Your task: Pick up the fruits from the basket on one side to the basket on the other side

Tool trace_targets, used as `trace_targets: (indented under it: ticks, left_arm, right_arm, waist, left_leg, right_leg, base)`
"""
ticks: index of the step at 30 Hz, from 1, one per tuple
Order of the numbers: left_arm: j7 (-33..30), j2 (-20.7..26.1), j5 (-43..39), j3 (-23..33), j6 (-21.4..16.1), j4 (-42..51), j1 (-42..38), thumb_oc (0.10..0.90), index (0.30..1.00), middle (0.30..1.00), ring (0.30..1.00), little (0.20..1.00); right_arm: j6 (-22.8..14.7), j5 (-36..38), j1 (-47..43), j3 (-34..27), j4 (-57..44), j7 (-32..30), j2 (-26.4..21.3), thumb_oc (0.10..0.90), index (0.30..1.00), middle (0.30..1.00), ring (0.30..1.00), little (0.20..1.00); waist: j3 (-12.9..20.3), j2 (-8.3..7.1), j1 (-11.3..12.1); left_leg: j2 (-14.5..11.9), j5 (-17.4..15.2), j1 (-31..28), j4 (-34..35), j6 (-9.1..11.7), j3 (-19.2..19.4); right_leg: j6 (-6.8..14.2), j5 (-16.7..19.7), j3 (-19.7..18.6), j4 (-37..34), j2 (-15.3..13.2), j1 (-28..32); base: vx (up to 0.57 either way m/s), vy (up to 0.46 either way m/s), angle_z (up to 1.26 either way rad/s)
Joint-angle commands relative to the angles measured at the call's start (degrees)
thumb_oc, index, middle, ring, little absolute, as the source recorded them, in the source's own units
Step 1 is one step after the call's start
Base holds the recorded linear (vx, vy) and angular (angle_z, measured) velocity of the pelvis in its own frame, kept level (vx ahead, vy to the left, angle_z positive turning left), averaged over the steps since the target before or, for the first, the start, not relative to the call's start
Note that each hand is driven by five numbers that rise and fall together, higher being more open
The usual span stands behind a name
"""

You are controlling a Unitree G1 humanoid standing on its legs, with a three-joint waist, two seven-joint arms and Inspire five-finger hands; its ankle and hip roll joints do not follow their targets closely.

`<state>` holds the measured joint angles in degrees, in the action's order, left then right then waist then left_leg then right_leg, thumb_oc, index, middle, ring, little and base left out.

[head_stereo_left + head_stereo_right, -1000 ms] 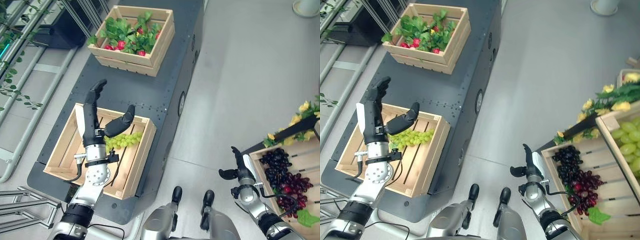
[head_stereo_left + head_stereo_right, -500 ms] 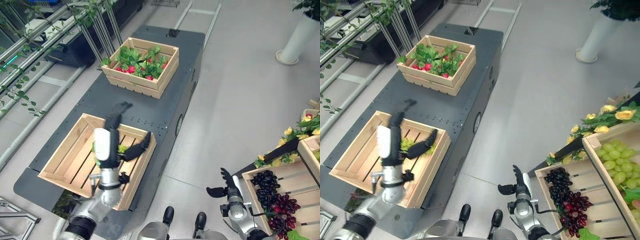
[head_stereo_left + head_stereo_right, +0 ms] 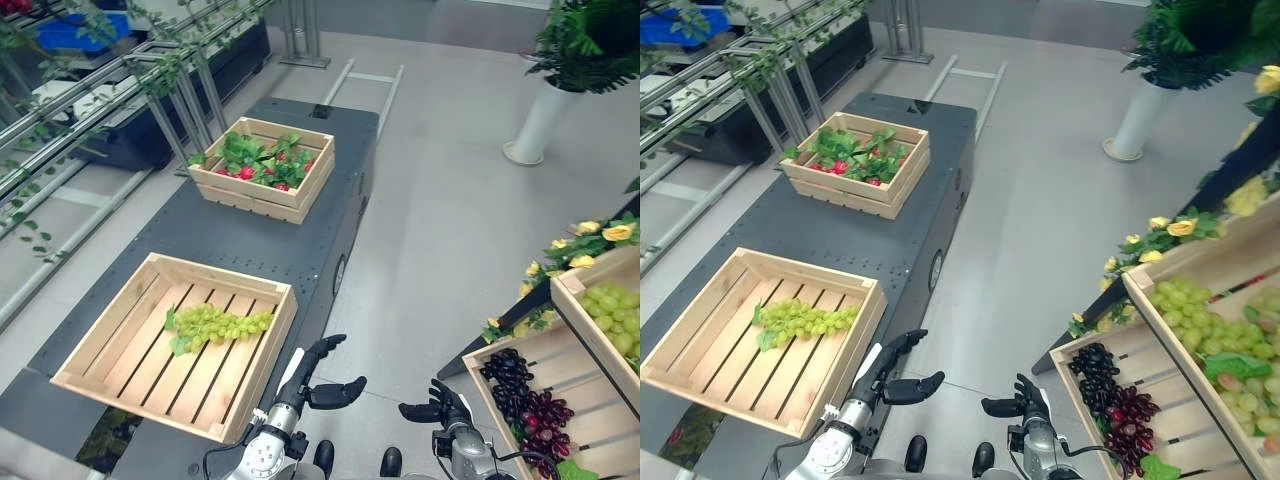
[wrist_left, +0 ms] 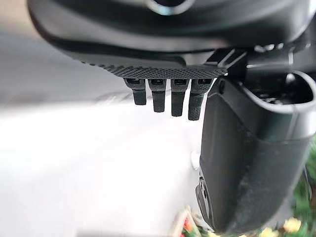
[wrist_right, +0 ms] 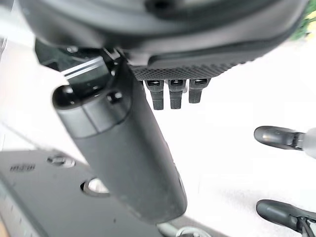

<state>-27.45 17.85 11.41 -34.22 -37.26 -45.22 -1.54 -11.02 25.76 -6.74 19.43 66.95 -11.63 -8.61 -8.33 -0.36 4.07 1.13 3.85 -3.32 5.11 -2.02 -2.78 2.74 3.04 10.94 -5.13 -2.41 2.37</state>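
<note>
Grey floor runs through the middle of the frame, with a dark worktop (image 3: pixel 250 225) at left carrying two wooden crates. We note the near crate (image 3: pixel 175 340) at lower left holds one bunch of green grapes (image 3: pixel 215 323), lying on the slats toward its far side — nothing touches it. Farther up the worktop, the second crate (image 3: pixel 263 180) is packed with leafy greens and red fruit (image 3: pixel 262 165). At lower right, a slatted crate (image 3: pixel 1110 400) holds dark grapes (image 3: pixel 1110 395); just above it a larger crate (image 3: pixel 1210 320) holds more green grapes. Yellow flowers (image 3: pixel 590 245) edge that stand, and a potted plant (image 3: pixel 545 90) sits at upper right.

Left hand (image 3: pixel 318 378) shows at bottom centre, over the floor beside the near crate's corner — fingers straight, thumb spread, holding nothing. Right hand (image 3: pixel 440 408) is just beside it, fingers likewise extended and empty.
</note>
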Motion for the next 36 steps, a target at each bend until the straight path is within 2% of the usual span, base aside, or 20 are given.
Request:
trace_targets:
  ticks: [1, 4, 8, 10, 12, 14, 17, 18, 20, 22, 26, 30, 31, 33, 34, 36]
  left_arm:
    - [-20.4, -0.9, 16.5, 1.9, -8.0, -0.8, -10.6, 0.8, 0.9, 0.9, 0.9, 0.9]
    - [-26.6, 0.2, 18.6, 4.0, -6.2, -1.6, -11.2, 0.8, 0.9, 0.9, 0.9, 0.9]
    - [-32.7, 3.6, 20.8, 10.5, -5.1, 0.5, -8.9, 0.8, 0.9, 0.9, 0.9, 0.9]
    - [-35.1, 6.4, 24.0, 15.4, -2.8, 3.7, -6.0, 0.8, 0.9, 0.9, 0.9, 0.9]
    - [-35.1, 9.3, 24.0, 19.0, -0.7, 5.8, -4.3, 0.8, 0.9, 0.9, 0.9, 0.9]
    - [-32.5, 11.1, 21.0, 21.1, 0.1, 6.4, -3.6, 0.8, 0.9, 0.9, 0.9, 0.9]
    - [-28.4, 14.7, 17.4, 24.9, 3.6, 7.3, -2.6, 0.8, 0.9, 0.9, 0.9, 0.9]
    - [-27.5, 15.7, 17.5, 25.7, 5.8, 7.2, -2.5, 0.8, 0.9, 0.9, 0.9, 0.9]
    - [-26.6, 17.8, 17.3, 26.8, 7.1, 6.4, -2.2, 0.8, 0.9, 0.9, 0.9, 0.9]
    - [-25.1, 19.7, 17.2, 27.2, 10.0, 5.2, -2.3, 0.8, 0.9, 0.9, 0.9, 0.9]
    - [-25.0, 23.0, 16.0, 26.3, 13.1, 2.3, -4.6, 0.8, 0.9, 0.9, 0.9, 0.9]
    - [-27.7, 25.9, 13.9, 24.2, 15.4, -0.7, -9.9, 0.8, 0.9, 0.9, 0.9, 0.9]
    - [-27.9, 27.0, 13.2, 23.8, 16.2, -1.7, -11.6, 0.8, 0.9, 0.9, 0.9, 0.9]
    - [-27.8, 28.0, 12.6, 23.8, 16.4, -2.5, -12.9, 0.8, 0.9, 0.9, 0.9, 0.9]
    - [-27.5, 29.5, 11.6, 23.2, 17.1, -3.4, -15.2, 0.8, 0.9, 0.9, 0.9, 0.9]
    - [-26.3, 31.2, 11.5, 22.5, 17.8, -3.9, -17.5, 0.8, 0.9, 0.9, 0.9, 0.9]
  right_arm:
    - [-0.7, 0.7, -2.4, 0.5, 0.1, 1.0, -1.5, 0.8, 0.9, 0.9, 0.9, 0.9]
    - [0.0, -0.1, -1.8, 0.4, -0.1, 1.5, -2.0, 0.8, 0.9, 0.9, 0.9, 0.9]
    - [0.0, -2.9, -0.3, -0.1, -1.5, 2.8, -3.3, 0.8, 0.9, 0.9, 0.9, 0.9]
    - [0.3, -4.1, 1.3, -1.1, -2.3, 3.3, -4.4, 0.8, 0.9, 0.9, 0.9, 0.9]
    - [0.3, -5.0, 2.0, -2.1, -1.4, 4.2, -5.4, 0.8, 0.9, 0.9, 0.9, 0.9]
    - [0.5, -5.5, 2.3, -2.5, -0.5, 4.8, -6.0, 0.8, 0.9, 0.9, 0.9, 0.9]
    - [0.6, -5.2, 3.1, -3.1, 0.0, 6.2, -6.7, 0.8, 0.9, 0.9, 0.9, 0.9]
    - [0.5, -5.4, 3.3, -3.1, -0.1, 6.5, -6.9, 0.8, 0.9, 0.9, 0.9, 0.9]
    - [0.1, -6.0, 3.5, -2.9, -0.4, 6.5, -7.3, 0.8, 0.9, 0.9, 0.9, 0.9]
    - [-0.1, -6.5, 3.1, -2.1, -0.9, 6.4, -8.0, 0.8, 0.9, 0.9, 0.9, 0.9]
    - [-0.3, -6.5, 0.8, -0.4, -1.4, 6.3, -10.0, 0.8, 0.9, 0.9, 0.9, 0.9]
    - [-1.6, -5.5, -4.1, 1.4, -1.2, 6.3, -12.3, 0.8, 0.9, 0.9, 0.9, 0.9]
    - [-2.2, -5.1, -5.4, 2.0, -1.5, 6.3, -12.8, 0.8, 0.9, 0.9, 0.9, 0.9]
    - [-2.6, -4.9, -6.3, 2.4, -2.0, 6.2, -13.2, 0.8, 0.9, 0.9, 0.9, 0.9]
    - [-3.9, -5.0, -7.6, 3.3, -2.6, 5.5, -13.5, 0.8, 0.9, 0.9, 0.9, 0.9]
    - [-4.4, -5.0, -8.9, 3.8, -3.5, 4.9, -13.9, 0.8, 0.9, 0.9, 0.9, 0.9]
  waist:
    - [2.7, 0.49, 0.1]
    - [2.6, 0.55, 0.0]
    - [2.2, 0.91, 0.5]
    - [1.6, 1.4, 0.9]
    - [1.5, 1.96, 1.4]
    - [1.5, 2.3, 1.7]
    - [1.7, 2.83, 2.1]
    - [1.7, 2.9, 2.1]
    - [1.6, 3.1, 2.3]
    - [1.1, 3.29, 2.5]
    - [-2.3, 3.34, 2.8]
    - [-8.8, 3.29, 3.3]
    - [-10.7, 3.14, 3.4]
    - [-12.2, 2.87, 3.4]
    - [-14.3, 2.35, 3.7]
    - [-15.9, 1.42, 3.9]
  left_leg:
    - [2.7, -4.5, 0.1, -0.1, -1.0, 1.3]
    - [2.7, -4.4, 0.1, -0.1, -0.8, 1.3]
    - [2.8, -4.2, 0.3, -0.1, -0.7, 0.7]
    - [2.9, -4.0, 0.7, -0.1, -0.5, 0.2]
    - [3.1, -3.8, 1.0, -0.1, -0.3, -0.2]
    - [3.3, -3.7, 1.2, -0.1, -0.2, -0.4]
    - [3.5, -3.4, 1.5, -0.1, 0.0, -0.7]
    - [3.6, -3.3, 1.7, -0.1, 0.0, -0.8]
    - [3.7, -3.0, 2.1, -0.1, 0.0, -0.9]
    - [3.8, -2.7, 2.9, -0.4, -0.1, -0.8]
    - [3.9, -3.9, 6.7, -5.7, -0.6, -0.3]
    - [4.1, -5.8, 12.7, -14.7, -1.0, 0.5]
    - [4.2, -6.9, 15.1, -18.5, -1.2, 1.2]
    - [4.2, -7.9, 17.3, -21.4, -1.5, 1.8]
    - [4.2, -9.2, 20.5, -25.5, -1.8, 2.8]
    - [4.1, -11.1, 24.1, -30.4, -2.2, 3.6]
  right_leg:
    - [-0.3, -1.9, -1.0, 2.3, -0.7, 1.1]
    - [-0.4, -1.9, -1.1, 2.2, -0.7, 1.2]
    - [-0.7, -2.0, -0.7, 1.8, -0.7, 1.3]
    - [-0.8, -2.1, -0.2, 1.5, -0.8, 1.2]
    - [-1.0, -2.2, 0.3, 1.3, -0.9, 1.3]
    - [-1.0, -2.3, 0.6, 1.1, -1.0, 1.4]
    - [-1.0, -2.5, 1.0, 1.0, -1.1, 1.4]
    - [-1.0, -2.6, 1.1, 1.0, -1.1, 1.3]
    - [-1.1, -2.8, 1.1, 1.3, -1.1, 0.8]
    - [-1.3, -3.2, 1.2, 2.2, -1.1, -0.2]
    - [-2.0, -5.0, 1.7, 7.2, -1.6, -3.8]
    - [-3.4, -8.5, 2.7, 17.0, -2.1, -9.6]
    - [-3.9, -10.1, 2.8, 21.2, -2.3, -11.9]
    - [-4.2, -11.3, 2.9, 24.6, -2.4, -14.2]
    - [-4.6, -13.0, 3.0, 29.3, -2.6, -17.3]
    - [-5.3, -14.6, 3.1, 33.7, -2.8, -20.4]
  base:
    - [0.04, 0.027, -0.04]
    - [0.0, 0.0, 0.0]
    - [-0.01, 0.018, 0.01]
    - [-0.03, 0.057, 0.03]
    - [-0.01, 0.084, 0.04]
    - [0.01, 0.083, 0.03]
    - [0.04, 0.082, 0.02]
    - [0.04, 0.083, 0.01]
    - [0.03, 0.079, 0.01]
    - [-0.01, 0.084, 0.0]
    - [-0.12, 0.096, 0.0]
    - [-0.21, 0.108, 0.0]
    - [-0.18, 0.076, -0.01]
    - [-0.16, 0.055, 0.01]
    - [-0.16, 0.042, 0.0]
    - [-0.13, 0.021, 0.07]
